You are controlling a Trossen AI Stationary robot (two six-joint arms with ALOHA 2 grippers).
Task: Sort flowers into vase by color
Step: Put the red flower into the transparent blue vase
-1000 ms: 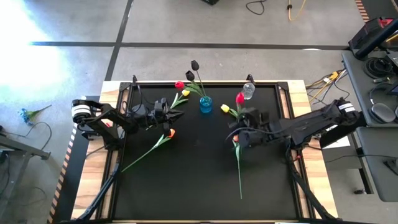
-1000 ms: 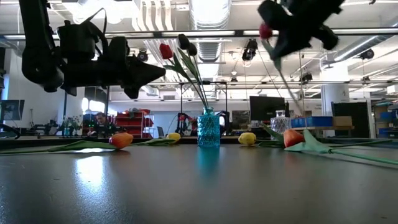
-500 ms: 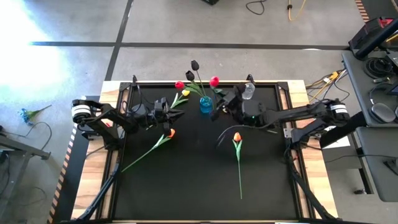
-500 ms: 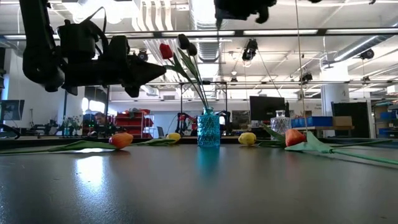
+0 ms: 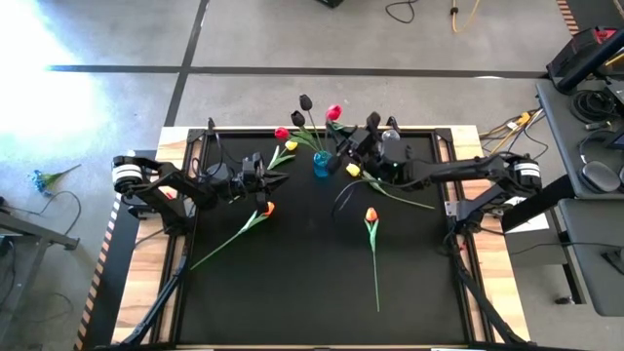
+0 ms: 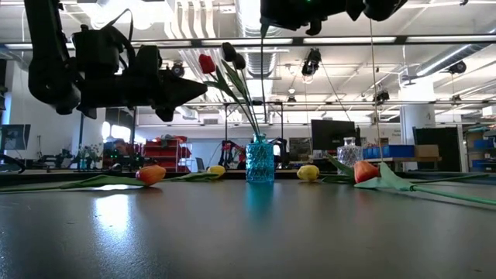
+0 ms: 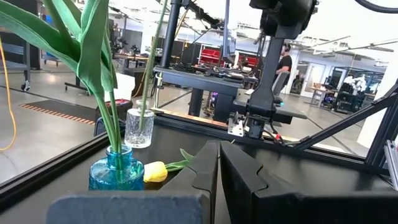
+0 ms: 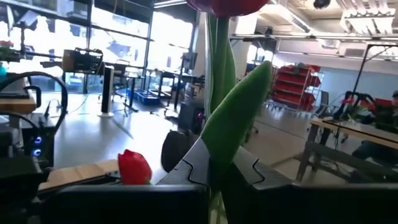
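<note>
The blue vase stands at the table's far middle and holds one red and two near-black tulips. Just right of it, high up, my right gripper is shut on a red tulip, which stands upright. That tulip's thin stem hangs down to about the vase's mouth; whether it is inside, I cannot tell. My left gripper hovers shut and empty left of the vase. Two yellow tulips and two orange ones lie flat on the mat. My right gripper pinches the red tulip's green stem and a leaf between its two fingers, below the head. The fingers come in about level from the table's right side, across the stem. The tulip is lifted clear, head up, with the rest of the stem hanging below.
A small clear glass vase stands at the far edge, close under my right arm. The orange tulips' long stems reach toward the near edge and the near left. A black frame rail borders the mat.
My right gripper, still shut on the red tulip, has risen and gone toward the table's far left, to the blue vase. It has tipped up from pointing down to about level. The tulip has swung upright, its stem now hanging over the vase.
</note>
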